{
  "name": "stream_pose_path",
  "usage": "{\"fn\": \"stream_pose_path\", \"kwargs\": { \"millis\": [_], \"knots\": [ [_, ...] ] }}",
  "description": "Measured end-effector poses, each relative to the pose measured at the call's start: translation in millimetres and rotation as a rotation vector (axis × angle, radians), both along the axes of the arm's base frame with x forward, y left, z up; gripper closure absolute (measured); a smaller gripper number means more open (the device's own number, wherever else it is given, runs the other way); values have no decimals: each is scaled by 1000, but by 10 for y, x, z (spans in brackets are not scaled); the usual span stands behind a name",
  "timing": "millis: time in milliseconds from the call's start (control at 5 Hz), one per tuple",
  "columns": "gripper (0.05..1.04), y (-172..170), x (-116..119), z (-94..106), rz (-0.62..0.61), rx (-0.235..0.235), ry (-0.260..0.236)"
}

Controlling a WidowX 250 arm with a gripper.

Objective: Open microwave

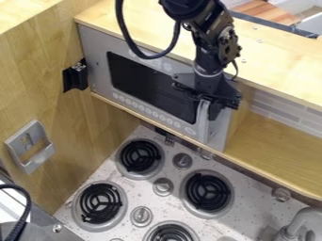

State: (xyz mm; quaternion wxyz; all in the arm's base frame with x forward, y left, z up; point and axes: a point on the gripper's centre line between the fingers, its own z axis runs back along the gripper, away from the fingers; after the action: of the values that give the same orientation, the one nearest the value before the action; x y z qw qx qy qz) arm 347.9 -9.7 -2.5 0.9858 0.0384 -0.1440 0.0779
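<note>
The microwave (96, 56) is gray, with a big black window (148, 84), a row of little round buttons (148, 111) and a pale handle (202, 123). Its door looks shut. It sits at the left end of the wooden shelf (277, 136), above the stove (165, 164). The hand (209, 110) is by the handle; I can't tell if it's wide or narrow.

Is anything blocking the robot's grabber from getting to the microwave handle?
No, I can't see anything in the way. The black gripper is right up at the top part of the microwave door handle. The stove burners are down below, not between them.
</note>
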Motion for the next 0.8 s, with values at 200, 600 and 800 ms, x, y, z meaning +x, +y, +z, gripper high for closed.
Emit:
{"fn": "stream_pose_path", "kwargs": {
  "millis": [200, 600, 800],
  "knots": [
    [768, -3, -1, -1, 3, -3, 0],
    [768, 34, -248, -29, -14, 20, 52],
    [768, 69, -456, -19, -5, 18, 81]
  ]
}}
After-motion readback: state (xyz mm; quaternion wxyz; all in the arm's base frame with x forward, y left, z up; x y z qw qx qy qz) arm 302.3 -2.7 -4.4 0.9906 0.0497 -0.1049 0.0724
